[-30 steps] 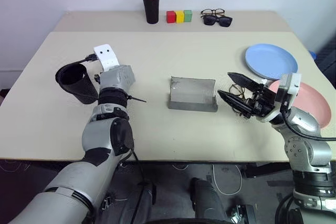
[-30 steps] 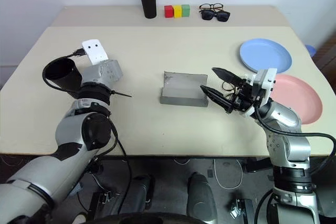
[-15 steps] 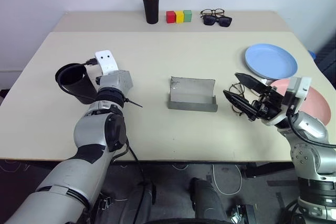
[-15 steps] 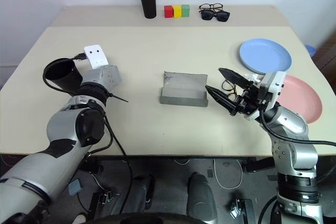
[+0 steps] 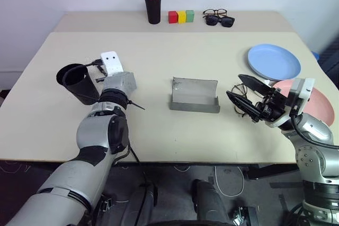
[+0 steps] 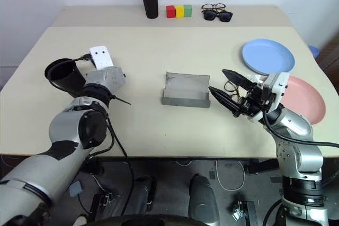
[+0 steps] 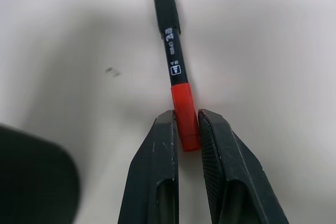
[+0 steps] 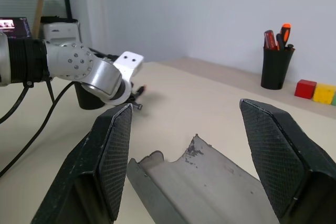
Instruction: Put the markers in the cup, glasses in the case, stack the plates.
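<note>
The red-capped marker (image 7: 176,85) lies on the worktop just beside the cup (image 5: 78,83), its cap pinched by the left gripper (image 7: 186,129); right gripper (image 8: 199,166) spread, empty. Next, likely lift it over the cup.

Your left arm (image 5: 100,136): silver-grey shells, black joint bands, white wrist camera block (image 5: 111,60) with two dark dots, black cable plugged in. Right gripper (image 8: 197,145): black cross-hatched fingers (image 8: 275,156); white wrist block, black cables.
</note>
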